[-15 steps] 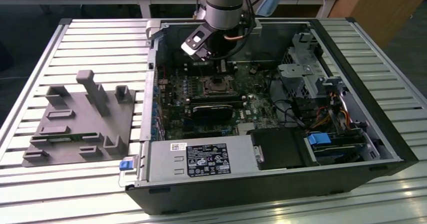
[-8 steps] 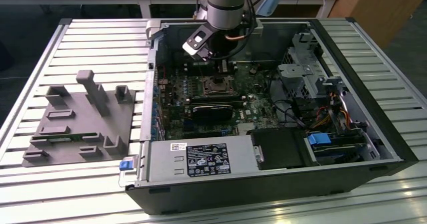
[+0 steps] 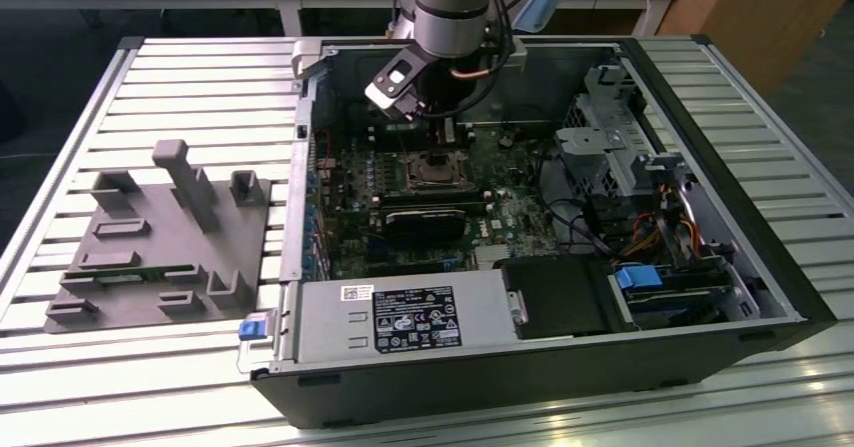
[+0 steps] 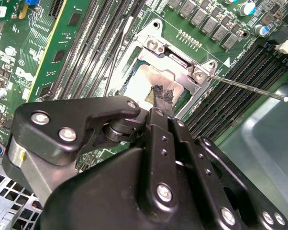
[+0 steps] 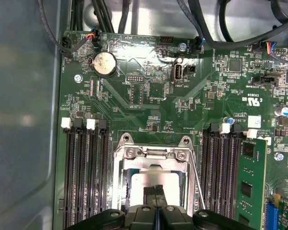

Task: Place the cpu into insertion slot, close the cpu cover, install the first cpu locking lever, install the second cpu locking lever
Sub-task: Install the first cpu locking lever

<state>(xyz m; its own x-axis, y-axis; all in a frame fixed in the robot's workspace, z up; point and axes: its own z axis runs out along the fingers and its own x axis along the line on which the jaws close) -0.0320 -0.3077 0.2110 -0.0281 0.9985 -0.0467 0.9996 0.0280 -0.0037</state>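
**Closed pincer bears on the seated chip**

The arm reaches down from the far side into the open computer case (image 3: 534, 392), which lies on its side on a slatted table (image 3: 174, 77). Its gripper (image 4: 162, 95) hangs over the insertion slot (image 3: 431, 171), near the middle of the green motherboard (image 5: 149, 96).

In both wrist views the two fingertips are pressed together with nothing between them. Their dark, taped tips rest on or just above the cpu (image 5: 140, 186). That posture suggests pushing rather than carrying: a single blunt point can press a plate or nudge a thin rod where spread fingers would foul the surrounding parts.

The cpu sits inside the slot, its dull silver top showing through the cut-out of the cpu cover (image 5: 121, 182). The cover appears to lie down around the chip, hinged at the end held by two screws; whether it is fully flat cannot be told.

One thin locking lever (image 4: 244, 87) juts out from the cover's corner and away over the long black memory slots (image 5: 86, 177). It looks unlatched, so by this reading the chip is placed and the levers are not yet secured.

A grey fixture tray (image 3: 160, 237) sits well apart on the table, to the exterior view's left of the case.
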